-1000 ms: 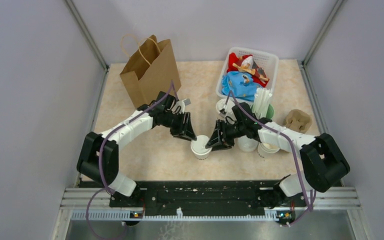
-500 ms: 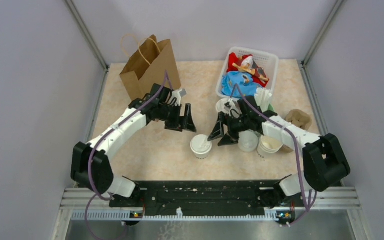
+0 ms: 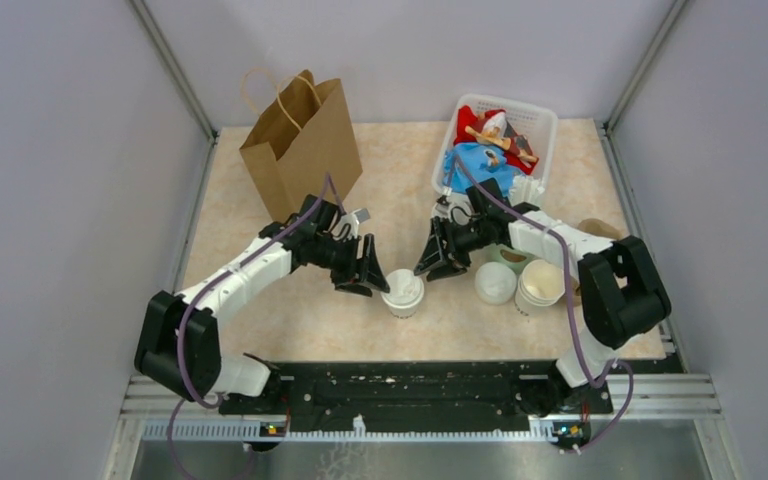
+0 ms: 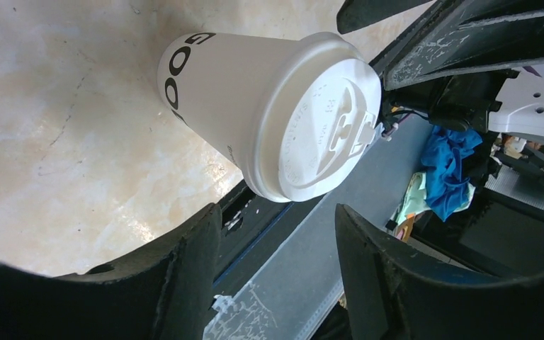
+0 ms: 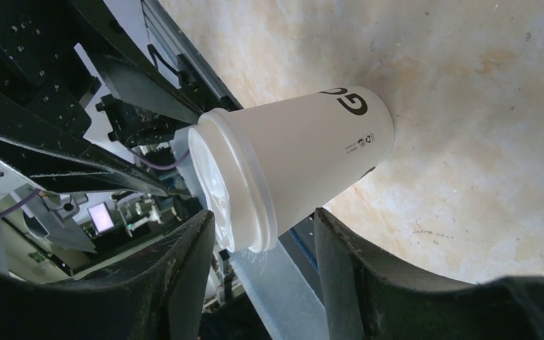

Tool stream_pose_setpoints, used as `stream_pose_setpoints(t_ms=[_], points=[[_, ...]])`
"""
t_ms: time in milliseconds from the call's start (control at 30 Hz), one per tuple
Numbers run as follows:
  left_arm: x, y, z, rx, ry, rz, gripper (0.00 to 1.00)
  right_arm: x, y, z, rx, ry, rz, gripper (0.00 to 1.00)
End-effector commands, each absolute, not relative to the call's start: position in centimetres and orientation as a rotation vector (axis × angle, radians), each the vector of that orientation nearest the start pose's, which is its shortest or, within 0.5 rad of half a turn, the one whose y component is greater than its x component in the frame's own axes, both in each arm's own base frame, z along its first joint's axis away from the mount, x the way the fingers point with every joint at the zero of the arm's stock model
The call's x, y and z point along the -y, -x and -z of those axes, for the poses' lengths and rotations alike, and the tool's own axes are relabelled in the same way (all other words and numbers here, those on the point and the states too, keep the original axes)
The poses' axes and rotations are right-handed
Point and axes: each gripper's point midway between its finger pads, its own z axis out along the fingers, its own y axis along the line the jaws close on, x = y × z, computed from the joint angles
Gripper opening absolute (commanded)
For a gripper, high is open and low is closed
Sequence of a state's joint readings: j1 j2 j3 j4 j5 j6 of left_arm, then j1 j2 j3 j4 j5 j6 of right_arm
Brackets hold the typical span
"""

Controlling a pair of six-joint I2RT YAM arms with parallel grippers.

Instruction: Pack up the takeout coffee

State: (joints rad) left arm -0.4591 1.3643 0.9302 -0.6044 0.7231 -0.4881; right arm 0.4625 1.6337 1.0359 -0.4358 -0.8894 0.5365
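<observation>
Grasp step in hand, by layout: lid on, nothing lifted, nothing bagged. Nearest bases, finds white paper cup with black lettering and white plastic lid (image 3: 402,292) upright on beige speckled tabletop (image 3: 310,322), about midway between arms. Places left gripper (image 3: 370,275) just beside cup on its left, right gripper (image 3: 435,268) just beside on its right and slightly farther back. Reads both as released: jaws apart, gripping nothing, no touch on cup visible. Farther right, notes loose white round lid (image 3: 495,284) and stack of nested white cups (image 3: 540,284). At back, marks brown paper bag with loop handles (image 3: 300,150) upright on left, white plastic basket (image 3: 542,115) of red and blue items on right.

Next move, as judgement: calls for one gripper closing on cup wall below lid rim, lightly, against denting; then lift and carry back-left over bag mouth. Probably wants other gripper steadying bag. Risks tipping cup or popping lid.

Left wrist only: gives lid top with sip tab, "GO" lettering, fingers (image 4: 149,297) short of cup, right gripper beyond. Right wrist only: gives cup's opposite side with small print, fingers (image 5: 170,283) framing lid end. Top view only: gives bag, basket, route between; cannot tell bag-mouth width.
</observation>
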Motion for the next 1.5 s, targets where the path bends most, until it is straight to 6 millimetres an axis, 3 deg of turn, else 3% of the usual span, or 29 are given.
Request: stream_pose_setpoints(t_ms=[0, 200, 400, 567, 667, 867, 967, 1167, 1367, 1467], points=[[24.7, -19.4, -13.2, -2.716, -0.258, 1.304, 0.64, -28.8, -23.3, -13.1, -2.665, 0.335, -1.535, 0.52], [24.1, -19.7, -10.6, -2.773, -0.241, 1.220, 0.55, -28.4, -22.9, -11.2, -2.689, 0.304, -1.512, 0.49], [22.2, -18.0, -6.3, -2.882, -0.224, 1.087, 0.50, -27.4, -22.0, -8.1, -2.744, 0.238, -1.432, 0.47], [21.0, -18.2, -5.5, -2.908, -0.258, 0.962, 0.48, -26.6, -22.1, -7.1, -2.776, 0.212, -1.341, 0.47], [21.2, -19.0, -6.9, -2.877, -0.299, 0.949, 0.50, -26.8, -22.5, -8.3, -2.762, 0.232, -1.339, 0.47], [24.1, -20.7, -13.6, -2.698, -0.319, 1.167, 0.58, -28.5, -22.9, -13.4, -2.663, 0.287, -1.492, 0.53], [24.6, -20.9, -14.0, -2.685, -0.300, 1.206, 0.58, -29.3, -22.7, -13.9, -2.650, 0.322, -1.506, 0.59], [23.8, -20.1, -11.2, -2.756, -0.282, 1.154, 0.53, -29.2, -23.2, -11.0, -2.692, 0.261, -1.449, 0.57], [21.9, -18.2, -6.9, -2.874, -0.248, 1.040, 0.47, -27.8, -21.7, -6.4, -2.779, 0.178, -1.378, 0.45], [21.4, -18.1, -6.2, -2.890, -0.252, 0.998, 0.46, -27.0, -21.0, -5.0, -2.817, 0.139, -1.349, 0.43]])
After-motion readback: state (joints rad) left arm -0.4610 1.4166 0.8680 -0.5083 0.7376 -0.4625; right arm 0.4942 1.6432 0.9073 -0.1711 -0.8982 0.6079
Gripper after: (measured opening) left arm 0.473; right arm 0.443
